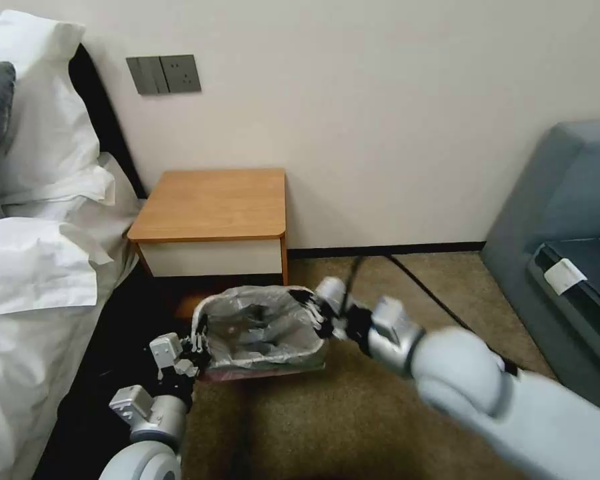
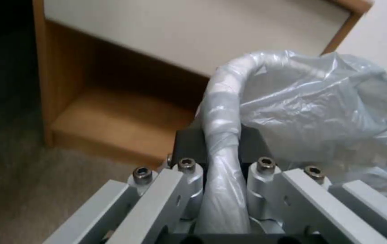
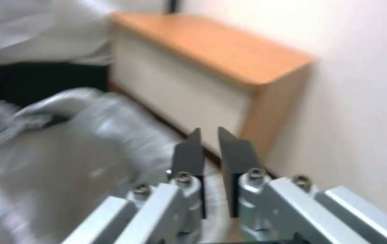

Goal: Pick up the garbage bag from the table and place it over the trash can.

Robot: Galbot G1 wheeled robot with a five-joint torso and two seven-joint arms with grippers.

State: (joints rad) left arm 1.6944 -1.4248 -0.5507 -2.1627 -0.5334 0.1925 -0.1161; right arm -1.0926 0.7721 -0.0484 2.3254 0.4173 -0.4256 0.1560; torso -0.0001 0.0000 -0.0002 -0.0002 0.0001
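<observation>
On the left, white bed linen [image 1: 40, 267] lay beside the nightstand [image 1: 213, 207], whose tabletop was bare. The left claw [image 1: 197, 350] sat at the left rim of the trash can [image 2: 220, 112], its fingers [image 2: 186, 142] straddling the plastic-wrapped rim, one on each side and close against it. The garbage bag [image 1: 260, 327] lined the can held above the carpet in front of the nightstand, its edge folded over the rim. At the right rim, the right claw [image 1: 311, 308] was nearly closed, a thin gap between its fingers and nothing held. A grey sofa [image 1: 560, 220] stood far right.
</observation>
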